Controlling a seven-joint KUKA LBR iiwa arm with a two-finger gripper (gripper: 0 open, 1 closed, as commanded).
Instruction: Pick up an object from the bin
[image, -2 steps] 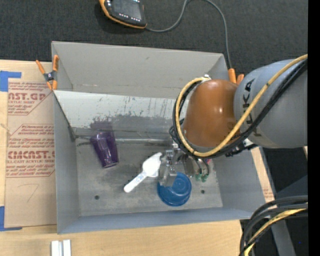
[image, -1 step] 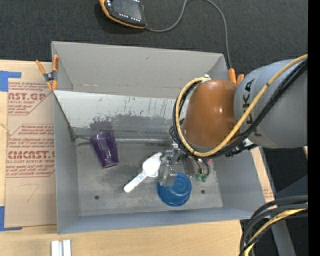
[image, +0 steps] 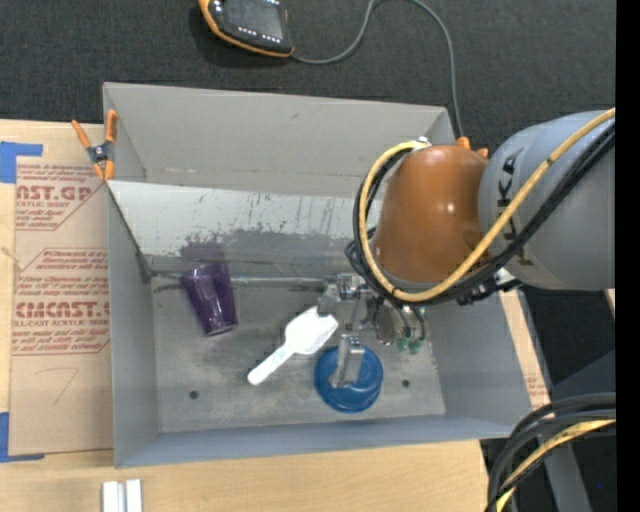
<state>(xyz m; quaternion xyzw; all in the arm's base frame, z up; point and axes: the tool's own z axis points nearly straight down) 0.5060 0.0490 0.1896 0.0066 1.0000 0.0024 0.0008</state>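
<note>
Hand (image: 350, 370) over blue bowl (image: 345, 398); white scoop (image: 300, 342) beside.

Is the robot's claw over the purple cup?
No, the gripper is down at the blue round dish, while the purple cup lies apart toward the view's left.

Three things lie on the floor of the bin (image: 250, 150). A cup (image: 210, 298) lies on its side in the left part, close to the foot of the back wall and well apart from the others. A scoop (image: 300, 340) lies near the middle, slanted, its handle toward the front left and its head toward the back right. A round dish (image: 335, 395) sits just right of the scoop, near the front wall. The hand (image: 350, 372) is directly over the dish, with the arm above the bin's right part.
</note>
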